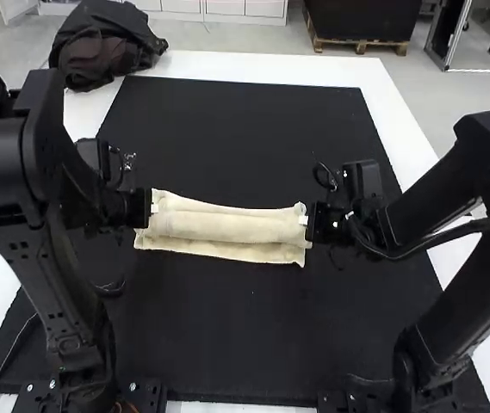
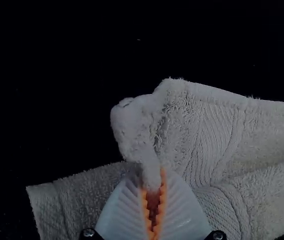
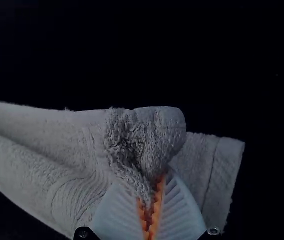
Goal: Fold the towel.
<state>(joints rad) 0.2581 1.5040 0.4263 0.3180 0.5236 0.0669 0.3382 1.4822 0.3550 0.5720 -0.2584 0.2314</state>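
Towel [image 1: 227,227] lay ~mid-mat, folded into a long, narrow strip, long sides running approx. w/ the far edge of the black mat [image 1: 253,344]; flat layer stuck out under the raised fold. L gripper [image 1: 151,209] closed on bunched fold at the towel end nearer mat's left edge; R gripper [image 1: 304,220] same at the opp. end, prob. >1 layer each (dim wrist cams). Dark fabric heap [image 1: 107,47] at bench's [image 1: 253,64] far left corner.
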